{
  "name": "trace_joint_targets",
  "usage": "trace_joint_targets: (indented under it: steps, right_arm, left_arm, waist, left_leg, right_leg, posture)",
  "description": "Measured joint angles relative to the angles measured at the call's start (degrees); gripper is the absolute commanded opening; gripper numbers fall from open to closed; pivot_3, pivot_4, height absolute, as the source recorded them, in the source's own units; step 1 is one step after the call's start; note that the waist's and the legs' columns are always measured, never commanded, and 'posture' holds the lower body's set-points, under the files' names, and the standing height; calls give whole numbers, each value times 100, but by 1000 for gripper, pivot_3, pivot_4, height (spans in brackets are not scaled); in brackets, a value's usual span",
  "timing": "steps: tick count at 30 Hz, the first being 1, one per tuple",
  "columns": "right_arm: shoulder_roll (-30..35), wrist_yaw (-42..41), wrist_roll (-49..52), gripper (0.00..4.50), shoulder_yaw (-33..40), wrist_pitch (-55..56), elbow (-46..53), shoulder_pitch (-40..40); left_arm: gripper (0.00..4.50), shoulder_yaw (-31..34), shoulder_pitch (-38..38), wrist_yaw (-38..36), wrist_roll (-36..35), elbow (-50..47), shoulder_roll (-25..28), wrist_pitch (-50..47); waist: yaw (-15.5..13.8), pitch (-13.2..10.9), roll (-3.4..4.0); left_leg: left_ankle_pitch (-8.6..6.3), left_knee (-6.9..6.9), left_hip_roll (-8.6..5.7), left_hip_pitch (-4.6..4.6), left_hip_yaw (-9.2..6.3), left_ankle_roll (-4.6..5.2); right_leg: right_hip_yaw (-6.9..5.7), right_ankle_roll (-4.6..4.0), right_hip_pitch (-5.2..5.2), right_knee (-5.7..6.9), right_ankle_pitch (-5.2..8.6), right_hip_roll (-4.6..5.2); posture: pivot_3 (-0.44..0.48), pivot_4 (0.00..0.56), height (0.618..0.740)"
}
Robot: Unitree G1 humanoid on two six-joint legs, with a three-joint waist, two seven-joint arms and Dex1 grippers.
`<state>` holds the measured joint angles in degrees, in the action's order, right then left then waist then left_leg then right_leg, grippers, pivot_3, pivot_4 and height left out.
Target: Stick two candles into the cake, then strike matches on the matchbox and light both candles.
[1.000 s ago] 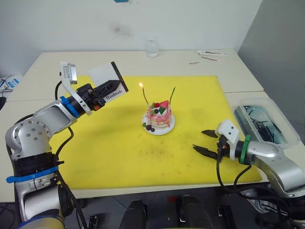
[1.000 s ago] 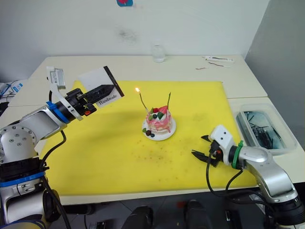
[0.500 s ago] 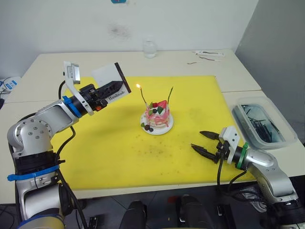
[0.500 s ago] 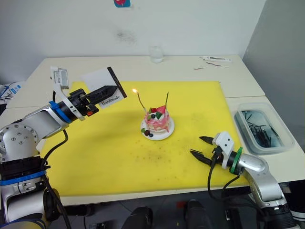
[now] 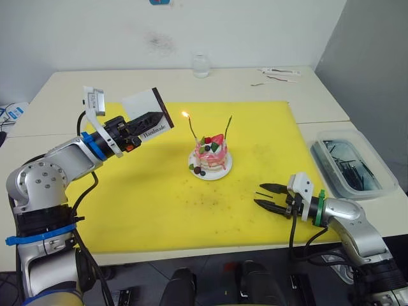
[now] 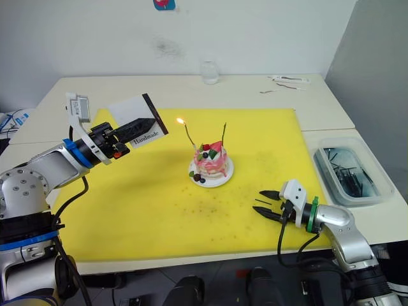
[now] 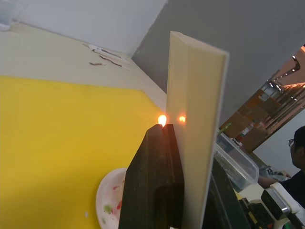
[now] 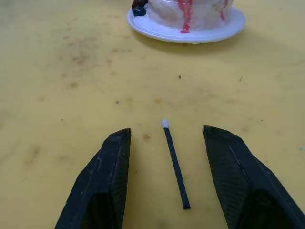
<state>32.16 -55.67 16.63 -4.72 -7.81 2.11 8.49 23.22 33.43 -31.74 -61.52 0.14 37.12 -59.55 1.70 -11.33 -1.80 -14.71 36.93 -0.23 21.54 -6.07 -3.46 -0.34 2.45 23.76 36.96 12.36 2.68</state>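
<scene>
match (image 8: pixel 174 164) flat on mat between spread right gripper (image 8: pixel 167 138) jaws, untouched | left gripper (image 5: pixel 148 121) pinching matchbox (image 5: pixel 146 109)

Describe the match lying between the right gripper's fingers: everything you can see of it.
The match is a short, thin, straight dark stick with a small white tip at one end. It lies flat on the yellow mat, unlit, its white tip pointing toward the cake on its white plate. It sits in the gap between the open fingers of the right gripper, touching neither finger; only the mat touches it. The mat around it is speckled with small brownish marks.
</scene>
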Motion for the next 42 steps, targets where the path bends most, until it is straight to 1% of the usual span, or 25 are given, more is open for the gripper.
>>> trace_joint_targets:
  steps: [1, 4, 6, 9, 10, 20, 23, 25, 28, 30, 31, 33, 35, 37, 40, 42]
  right_arm:
    - [-12, -2, 1, 2501, 0, 3, -26, 12]
    - [-14, -19, 13, 1864, 0, 58, -112, 28]
    - [-13, -48, 26, 1176, 0, 83, -135, 30]
    - [-13, -82, 38, 85, 0, 92, -167, 37]
    - [-13, -106, 39, 32, 0, 96, -175, 44]
    - [-22, -190, 56, 32, 3, 98, -178, 42]
    - [8, -201, 93, 32, 23, 71, -164, 20]
    - [64, -204, 110, 32, 26, 4, -98, 2]
    - [243, -238, 108, 32, 27, -121, 78, -37]
    - [445, -284, 112, 32, 44, -271, 333, -91]
    - [534, -287, 115, 32, 63, -355, 484, -96]
    - [698, -281, 118, 32, 131, -507, 782, -50]
    - [815, -254, 131, 32, 189, -652, 999, -31]
    - [907, -165, 134, 32, 213, -843, 1222, -37]
    - [1083, -24, 197, 32, 259, -1260, 1899, 4]
    - [1159, 53, 291, 32, 299, -1507, 2334, 69]
  left_arm:
    - [0, 5, -34, 0, -1, -7, 18, 0]
    - [0, 87, -114, 0, -5, -7, 64, 0]
    - [0, 138, -122, 3, -9, -9, 108, 0]
    - [0, 185, -132, 5, -15, -26, 122, 0]
    - [0, 191, -139, 5, -15, -26, 123, 0]
    - [0, 295, -387, -45, -167, -99, 164, -144]
    - [0, 296, -490, -228, -553, -425, 251, -415]
    - [0, 290, -457, -399, -923, -710, 423, -652]
    - [0, 57, -285, -691, -1276, -1113, 666, -941]
    - [0, -409, -128, -956, -1334, -1426, 730, -1092]
    - [0, -749, -42, -1079, -1258, -1580, 689, -1109]
    - [0, -1587, 46, -1280, -873, -1828, 507, -1021]
    - [0, -2100, 39, -1319, -470, -1861, 278, -846]
    - [0, -2334, -1, -1220, -186, -1863, -68, -610]
    - [0, -2571, -359, -934, 62, -1811, -731, -360]
    - [0, -2602, -664, -729, 135, -1753, -951, -348]
  waist:
    - [2, 0, 0]
    - [2, 0, 0]
    - [1, 0, 0]
    - [1, 0, 0]
    - [1, 0, 0]
    - [2, 0, 0]
    - [2, 0, 0]
    - [1, -1, -1]
    - [-9, -1, 0]
    - [-17, -2, 1]
    - [-20, -2, 1]
    - [-15, -2, 1]
    - [-5, -2, 1]
    - [6, -3, 3]
    - [7, -5, 9]
    - [8, -5, 9]
  left_leg:
    - [0, 0, 1, -7, 0, 0]
    - [0, -1, 0, -21, 0, 1]
    - [0, -1, 0, -32, 0, 1]
    - [-1, -3, 0, -48, 0, 1]
    - [-1, -4, 0, -49, 0, 1]
    - [-1, -10, 2, -51, 0, 0]
    - [-1, -10, 2, -50, -1, 0]
    - [-2, -10, 1, -50, -1, 0]
    - [-2, -10, -2, -49, -1, 0]
    - [-2, -9, -4, -49, 0, 1]
    - [-2, -9, -5, -48, 2, 1]
    - [-2, -9, -5, -49, 4, 1]
    - [-2, -12, -1, -49, 4, 1]
    - [-2, -17, 1, -49, 4, 1]
    - [-2, -22, 1, -48, 6, 1]
    - [-2, -23, 1, -48, 2, 1]
  right_leg:
    - [0, 0, -6, -1, 0, 0]
    - [-1, -2, -23, -3, 2, 0]
    - [0, -24, -34, -3, 15, 0]
    - [0, -30, -48, -3, 19, 0]
    - [0, -31, -49, -2, 19, 1]
    - [0, -27, -49, -5, 18, 0]
    - [-1, -29, -49, -6, 20, 1]
    - [-1, -34, -49, -5, 23, 2]
    - [-2, -37, -49, -6, 25, 3]
    - [-1, -36, -50, -8, 26, 5]
    - [0, -36, -51, -9, 26, 6]
    - [4, -36, -51, -8, 26, 6]
    - [3, -38, -49, -8, 27, 3]
    - [3, -39, -47, -10, 28, 2]
    - [6, -26, -45, -11, 24, 3]
    - [2, -17, -43, -10, 22, 3]
  posture:
    - [0, 150, 740]
    - [0, 150, 740]
    - [0, 150, 740]
    - [0, 150, 740]
    - [0, 150, 740]
    - [0, 150, 740]
    - [0, 150, 740]
    - [0, 150, 740]
    - [0, 150, 740]
    - [0, 150, 740]
    - [0, 150, 740]
    - [0, 150, 740]
    - [0, 150, 740]
    - [0, 150, 740]
    - [0, 150, 740]
    - [0, 150, 740]
